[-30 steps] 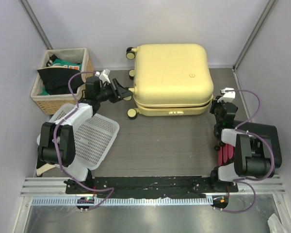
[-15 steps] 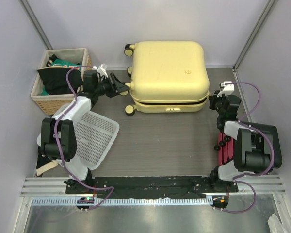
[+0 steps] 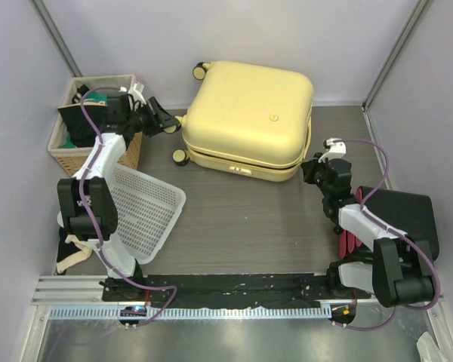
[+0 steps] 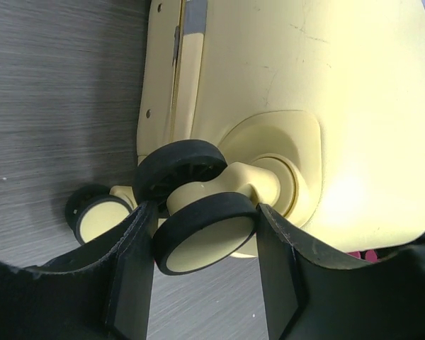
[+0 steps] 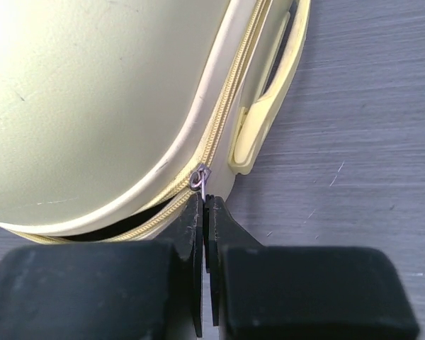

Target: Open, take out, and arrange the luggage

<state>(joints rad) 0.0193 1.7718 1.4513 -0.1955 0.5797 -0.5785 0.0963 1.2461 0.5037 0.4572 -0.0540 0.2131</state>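
Luggage (image 3: 245, 113) is lying flat and a bit skewed at the far middle of the table (image 3: 241, 219), lid shut apart from a dark gap along the zip. Left gripper (image 4: 205, 216) has its fingers half spread with a wheel (image 4: 205, 237) clamped between them. Right gripper (image 5: 204, 202) has its fingers pressed tight together right under the zip pull (image 5: 198, 177), and it looks like they're pinching the tab, though the tab itself is hidden. My worry is that tiny pinch: the zip curves round the corner here, so pulling off-line could pop the tab out or jam the slider. Also that wheel is a caster, so it can swivel in the grip and let the whole case twist or skid instead of bracing it.
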